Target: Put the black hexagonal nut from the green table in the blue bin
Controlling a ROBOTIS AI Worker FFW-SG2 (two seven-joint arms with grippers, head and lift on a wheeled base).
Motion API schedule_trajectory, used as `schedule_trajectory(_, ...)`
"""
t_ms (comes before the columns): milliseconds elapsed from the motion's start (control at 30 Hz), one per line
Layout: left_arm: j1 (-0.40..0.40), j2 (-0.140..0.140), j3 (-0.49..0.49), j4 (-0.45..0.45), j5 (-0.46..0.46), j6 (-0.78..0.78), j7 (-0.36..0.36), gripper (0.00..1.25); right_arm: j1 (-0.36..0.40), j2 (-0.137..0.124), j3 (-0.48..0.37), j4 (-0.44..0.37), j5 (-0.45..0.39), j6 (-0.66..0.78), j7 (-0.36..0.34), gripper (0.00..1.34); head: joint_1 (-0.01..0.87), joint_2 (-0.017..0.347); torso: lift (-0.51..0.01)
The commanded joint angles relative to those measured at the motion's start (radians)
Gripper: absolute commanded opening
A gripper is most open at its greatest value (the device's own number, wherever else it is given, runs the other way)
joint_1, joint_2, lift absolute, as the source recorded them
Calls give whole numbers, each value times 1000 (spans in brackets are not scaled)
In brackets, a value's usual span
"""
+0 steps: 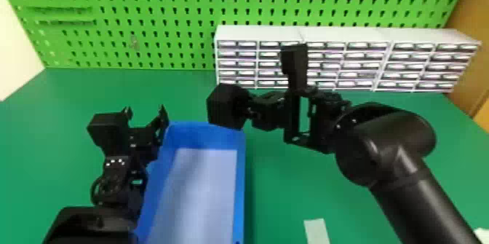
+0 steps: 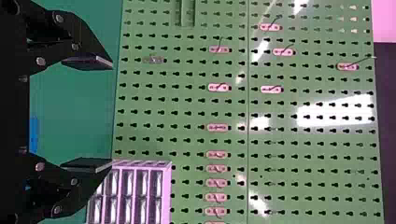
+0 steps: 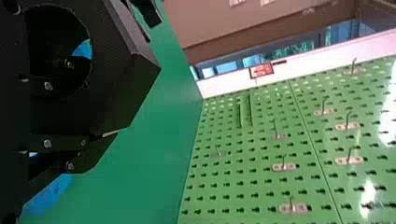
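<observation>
Right gripper [image 1: 249, 110] is gripping 1 black hexagonal nut [image 1: 225, 108]; the blue bin's [image 1: 203, 137] opening is apparently lying below it and robot-side. Left gripper [image 2: 111, 115] is showing 2 wide-set, empty fingers.

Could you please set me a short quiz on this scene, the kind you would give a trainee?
1. Fill in the gap: the black hexagonal nut is held by the ____ gripper.
2. True or false: the left gripper has its fingers spread apart, with nothing between them.
3. Multiple choice: in the head view, at which corner of the blue bin does the nut show?
(a) near left
(b) far left
(c) far right

Key: 1. right gripper; 2. true; 3. c
</observation>
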Motion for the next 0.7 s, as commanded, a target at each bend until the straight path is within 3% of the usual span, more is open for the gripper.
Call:
schedule_trajectory(0, -1, 0, 5, 0, -1, -2, 0, 742, -12, -5, 56, 19, -36, -4, -7, 255, 657, 57, -95)
schedule_trajectory(667, -7, 1, 19, -2, -9, -10, 0, 742, -59, -22, 242, 142, -124, 1, -8, 255, 657, 57, -95)
